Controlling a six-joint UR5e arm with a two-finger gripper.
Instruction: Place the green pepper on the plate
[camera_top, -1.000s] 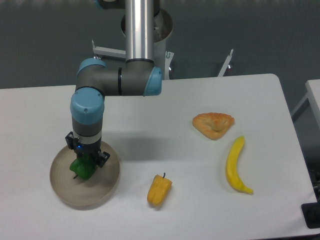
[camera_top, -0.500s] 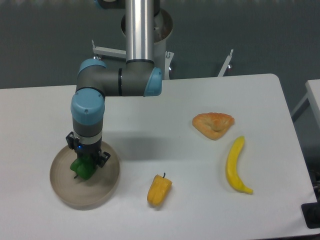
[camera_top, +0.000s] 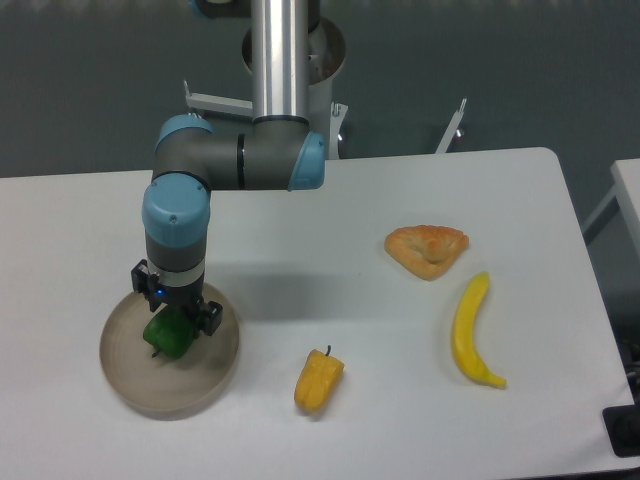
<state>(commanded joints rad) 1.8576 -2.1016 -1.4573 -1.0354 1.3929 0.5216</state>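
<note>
gripper: fingertips hidden, grip unclear | green pepper: top covered by gripper | plate: under pepper

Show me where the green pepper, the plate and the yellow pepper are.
green pepper (camera_top: 166, 336), fixed camera, on its glossy body below the gripper.
plate (camera_top: 205, 385), fixed camera, on its front rim.
yellow pepper (camera_top: 318, 381), fixed camera, on the middle of its body.
</note>
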